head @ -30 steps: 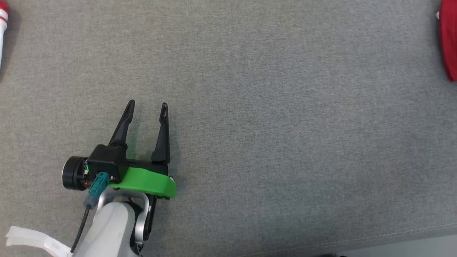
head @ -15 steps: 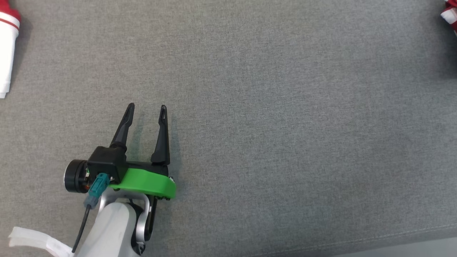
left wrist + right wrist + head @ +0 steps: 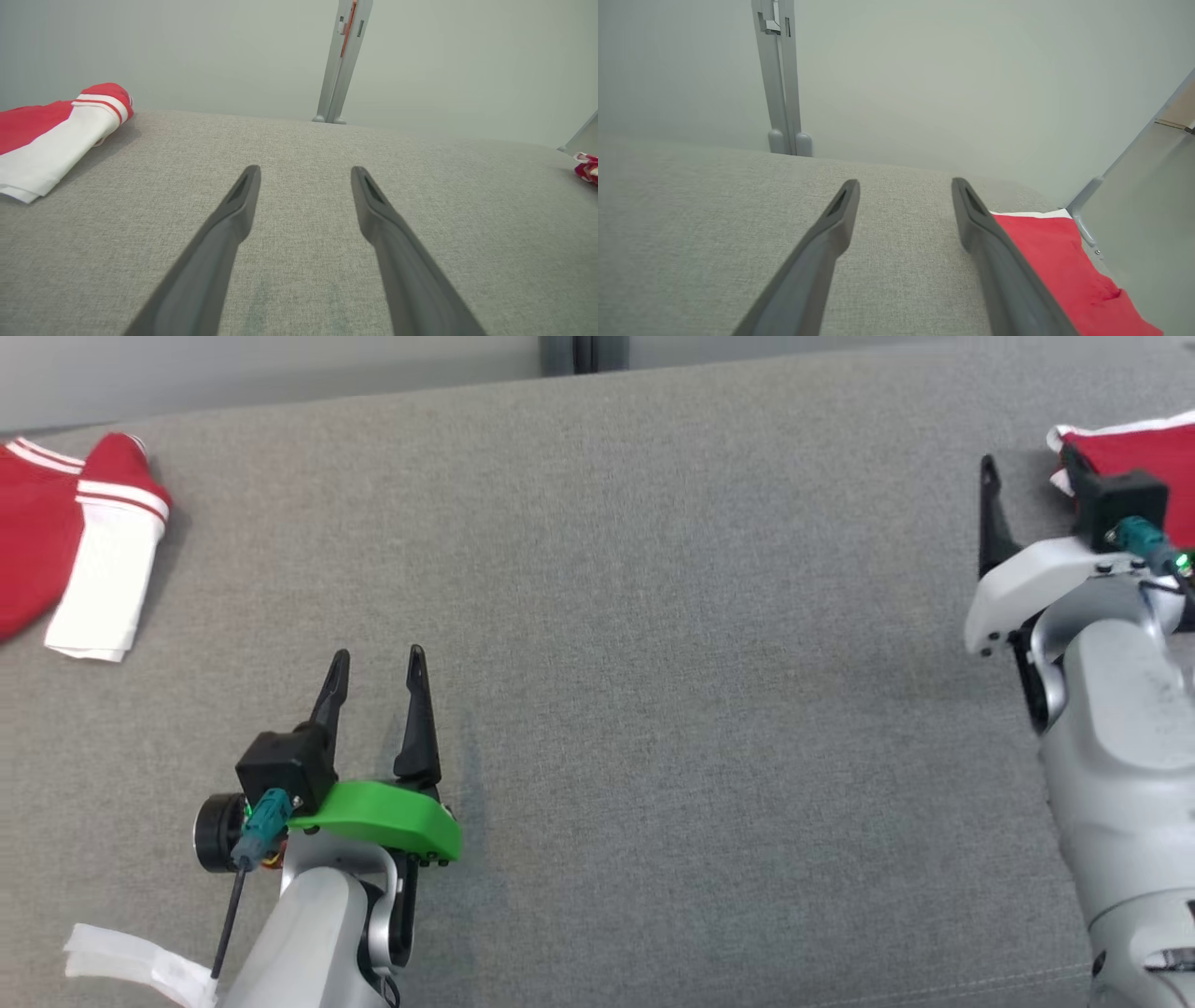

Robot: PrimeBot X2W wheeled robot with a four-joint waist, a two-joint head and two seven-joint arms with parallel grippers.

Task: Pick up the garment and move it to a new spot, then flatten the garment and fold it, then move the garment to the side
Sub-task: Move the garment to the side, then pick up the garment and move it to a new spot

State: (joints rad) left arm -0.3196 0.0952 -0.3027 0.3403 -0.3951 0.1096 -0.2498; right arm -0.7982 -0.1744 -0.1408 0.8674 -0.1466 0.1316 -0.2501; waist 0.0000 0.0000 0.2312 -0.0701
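The garment (image 3: 1134, 441) is lying at the far right edge of the grey padded surface (image 3: 653, 616), flat, with a white border showing along its back edge. This placement is consistent with the final step, setting the piece aside so the middle of the surface is left free.

The right gripper (image 3: 1027, 457) is standing with its fingers spread and gripping nothing. In the right wrist view the garment (image 3: 1045, 252) is showing just beside the outer finger; whether that finger is touching the cloth cannot be determined. The likely reason for this posture is a release just completed at the drop point.

The left gripper (image 3: 378, 655) is hovering over bare surface near the front left, fingers likewise released and empty, apparently parked clear of the work. Another red-and-white piece of clothing (image 3: 56, 532) is lying at the far left, well apart from both grippers.

Compared with the earlier head view, the whole picture is shifting: the camera is now taking in the back edge of the surface, more of both cloth items, and the right arm. The left gripper is keeping much the same pose.
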